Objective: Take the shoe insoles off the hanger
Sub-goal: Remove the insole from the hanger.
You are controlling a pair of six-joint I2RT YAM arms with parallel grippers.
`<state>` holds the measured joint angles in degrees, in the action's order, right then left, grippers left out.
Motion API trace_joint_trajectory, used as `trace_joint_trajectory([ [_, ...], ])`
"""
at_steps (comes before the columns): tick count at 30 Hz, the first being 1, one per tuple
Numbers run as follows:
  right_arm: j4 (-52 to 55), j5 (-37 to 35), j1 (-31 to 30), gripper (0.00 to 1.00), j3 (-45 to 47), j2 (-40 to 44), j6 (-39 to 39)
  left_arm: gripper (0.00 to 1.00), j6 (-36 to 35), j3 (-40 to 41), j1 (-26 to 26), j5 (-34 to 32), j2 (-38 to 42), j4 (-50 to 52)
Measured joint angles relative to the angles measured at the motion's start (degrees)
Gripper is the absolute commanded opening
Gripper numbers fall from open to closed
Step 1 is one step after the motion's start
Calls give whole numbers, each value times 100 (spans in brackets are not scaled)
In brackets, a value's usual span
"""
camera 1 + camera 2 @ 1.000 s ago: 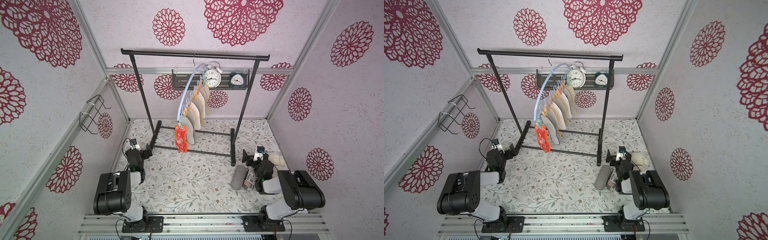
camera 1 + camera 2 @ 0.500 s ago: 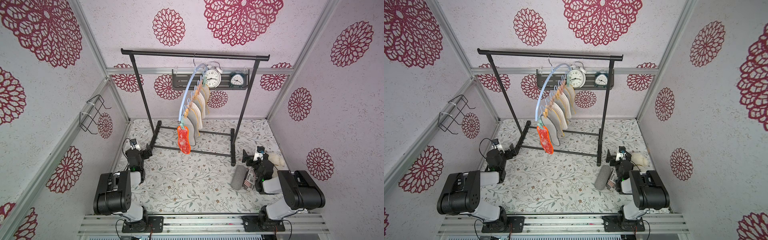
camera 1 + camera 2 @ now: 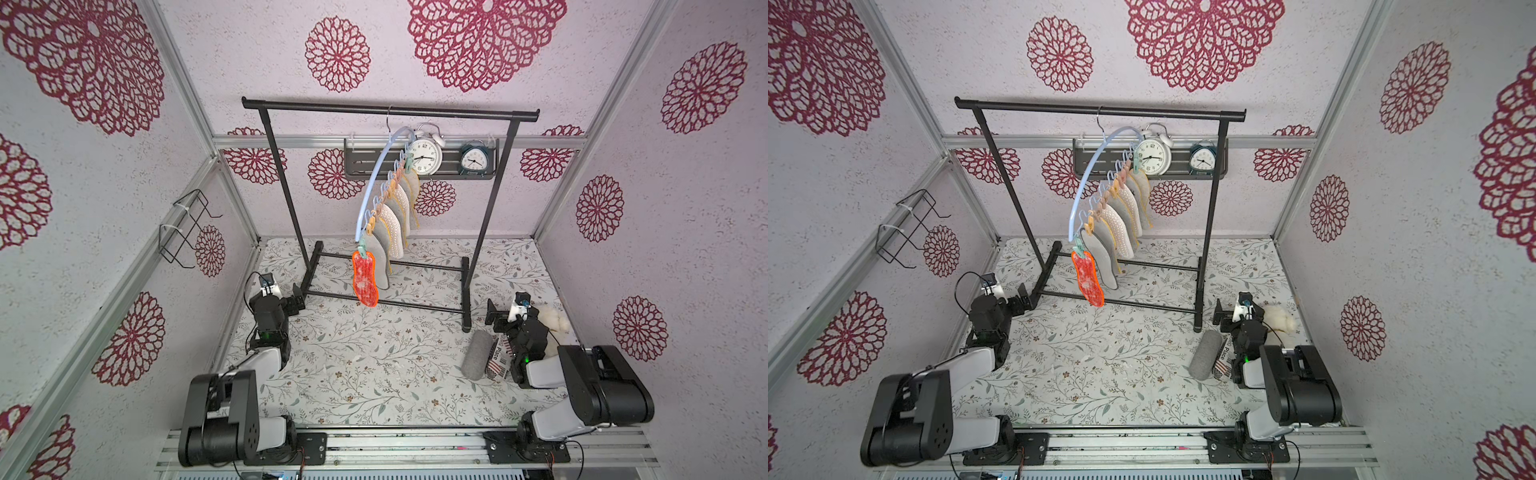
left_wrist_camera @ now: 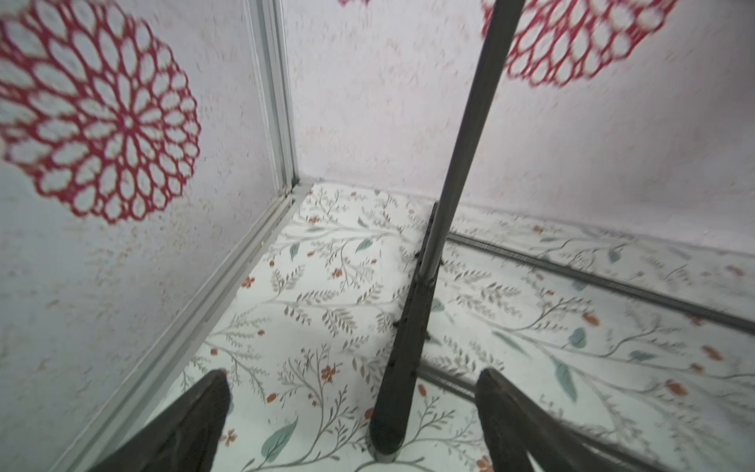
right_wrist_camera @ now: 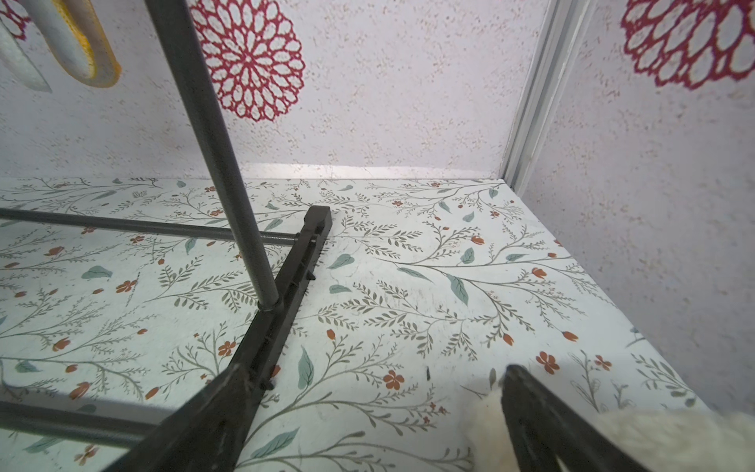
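Shoe insoles (image 3: 392,222), flat foot-shaped pads in beige, grey and mustard-edged tones, are hanging in a row from pastel clothespins (image 3: 388,187) on a pale blue arched plastic hanger (image 3: 373,183). The hanger's metal hook is sitting over the top bar of a black metal garment rack (image 3: 490,199) in both top views. A translucent orange-red gel insole (image 3: 365,282) is dangling at the near, lowest end of that row, just in front of a grey one. The left gripper (image 3: 297,297) is hovering beside the rack's left foot with its jaws spread wide and nothing between them. In the left wrist view the foot's end is showing between the dark fingers (image 4: 204,408). The right gripper (image 3: 492,311) is sitting near the rack's right foot, jaws likewise wide apart and empty, with a cream fluffy object (image 5: 674,441) pressing against one finger in the right wrist view. Both grippers are sitting well apart from the insoles. A grey felt roll (image 3: 476,353) is lying on the floral-printed tabletop (image 3: 374,374) beside the right arm, and a flag-printed packet (image 3: 496,359) is lying between them. Behind the hanger, a white twin-bell alarm clock (image 3: 424,156) and a dark teal alarm clock (image 3: 473,158) are standing on a dark wall shelf (image 3: 365,164).
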<state>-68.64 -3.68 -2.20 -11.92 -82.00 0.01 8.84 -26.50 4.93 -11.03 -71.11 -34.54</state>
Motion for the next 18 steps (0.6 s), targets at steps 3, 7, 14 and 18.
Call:
trace_joint_trajectory([
  [3,874,-188,26,99,-251,907,284,97,520,-157,-13,-208,1014,455],
  [7,2841,-116,101,95,-1556,1532,1038,97,1744,-658,243,-538,2076,1799],
  [14,4750,621,-833,82,-1956,2726,1971,97,2664,-1303,564,1207,2723,3753],
  [18,5274,1259,-1836,78,-2024,2675,2028,97,2844,-1408,562,2063,2817,4992],
])
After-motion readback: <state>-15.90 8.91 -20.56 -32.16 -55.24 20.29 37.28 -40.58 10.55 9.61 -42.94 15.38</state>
